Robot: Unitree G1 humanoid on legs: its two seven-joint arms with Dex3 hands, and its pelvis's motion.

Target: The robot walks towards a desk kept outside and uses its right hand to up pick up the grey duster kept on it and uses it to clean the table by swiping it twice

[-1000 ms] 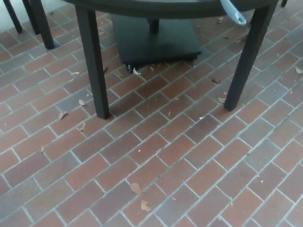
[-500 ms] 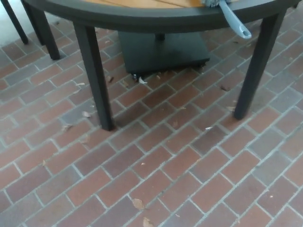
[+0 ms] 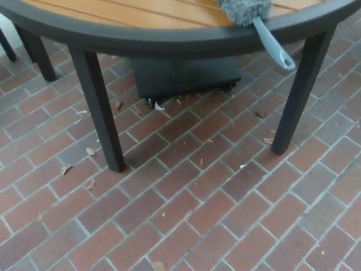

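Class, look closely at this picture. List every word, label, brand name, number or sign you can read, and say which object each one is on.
There are none: no readable text shows anywhere in this view.
Round table with wooden slat top and dark metal rim: no lettering visible.
Grey fluffy duster with light blue plastic handle: no brand or label visible.
Dark square base under the table: plain, nothing written.
Red and grey brick paving: no markings.

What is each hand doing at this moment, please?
Left hand: not in view.
Right hand: not in view; the grey duster lies unheld on the table, its handle past the edge.
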